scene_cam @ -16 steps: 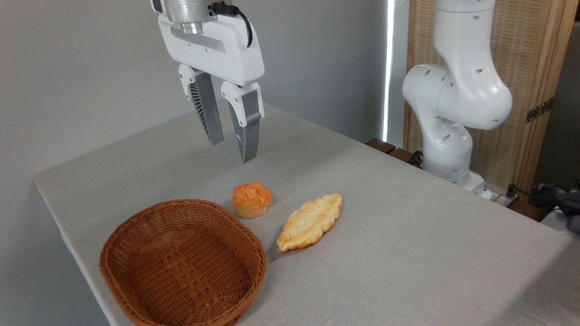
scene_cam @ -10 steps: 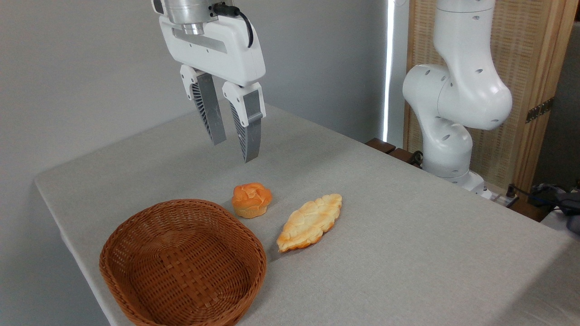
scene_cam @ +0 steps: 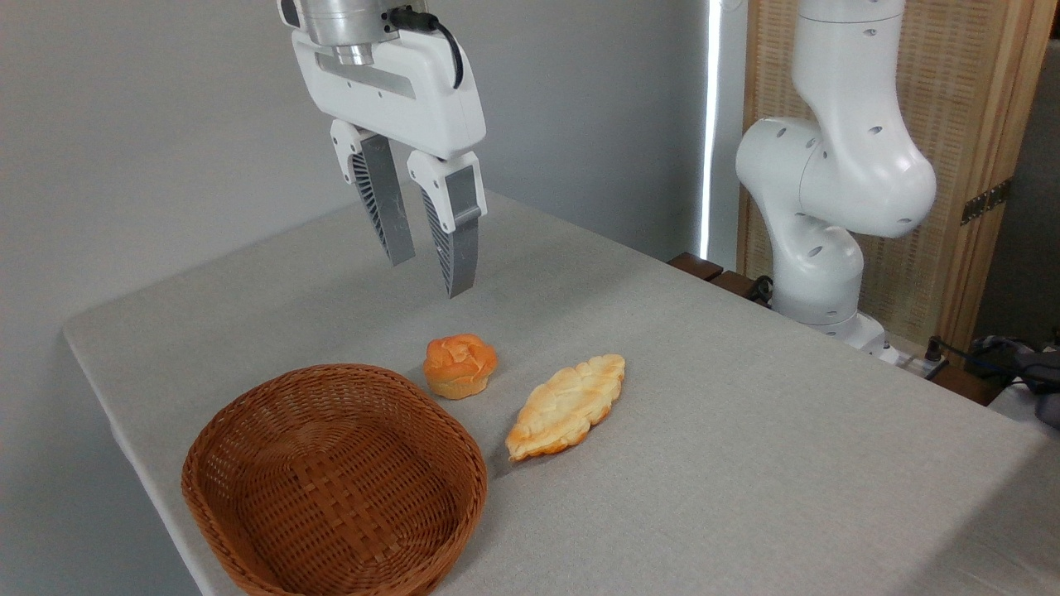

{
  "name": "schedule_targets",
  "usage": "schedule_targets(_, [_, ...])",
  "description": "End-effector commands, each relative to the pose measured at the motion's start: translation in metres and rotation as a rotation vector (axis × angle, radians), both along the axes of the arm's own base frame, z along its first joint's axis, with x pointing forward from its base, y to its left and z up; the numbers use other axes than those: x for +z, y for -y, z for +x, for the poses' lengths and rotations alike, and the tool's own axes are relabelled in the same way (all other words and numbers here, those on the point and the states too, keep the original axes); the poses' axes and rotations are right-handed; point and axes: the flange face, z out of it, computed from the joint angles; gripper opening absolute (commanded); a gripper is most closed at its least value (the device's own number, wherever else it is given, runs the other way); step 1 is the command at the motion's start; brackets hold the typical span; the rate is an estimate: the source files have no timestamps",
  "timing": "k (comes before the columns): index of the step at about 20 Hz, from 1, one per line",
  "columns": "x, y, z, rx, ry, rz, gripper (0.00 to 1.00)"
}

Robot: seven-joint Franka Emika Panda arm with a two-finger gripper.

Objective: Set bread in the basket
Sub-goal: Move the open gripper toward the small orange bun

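The task had barely begun when I looked. The bread (scene_cam: 460,365), a small round orange-golden bun with a knotted top, sat on the grey desk (scene_cam: 745,430), just beside the far rim of the basket (scene_cam: 248,497) but not touching it as far as I could tell. The brown wicker basket was empty, its woven floor fully showing. To the right of the bun lay a longer, leaf-shaped pale pastry (scene_cam: 567,406), near it but apart. The gripper (scene_cam: 431,277) hung in the air well above the desk, up and a little to the left of the bun, its two fingers (scene_cam: 460,240) parted with a clear gap between the tips and nothing held between them. The gap looked wide enough for the bun, so I judged they did not need to spread wider before going down. Nothing of the job was done: the bun was ungrasped and not yet lifted. What remained, as I saw it, was everything: bringing the fingers down around the bun, closing on it, carrying it the short way over the rim and letting go inside the basket.
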Motion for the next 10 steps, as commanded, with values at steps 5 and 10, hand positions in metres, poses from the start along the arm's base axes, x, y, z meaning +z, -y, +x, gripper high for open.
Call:
schedule_targets(5, [-0.028, 0.037, -0.027, -0.061, -0.014, -0.011, 1.00])
schedule_targets(10, [-0.079, 0.082, -0.062, -0.152, 0.018, 0.009, 1.00])
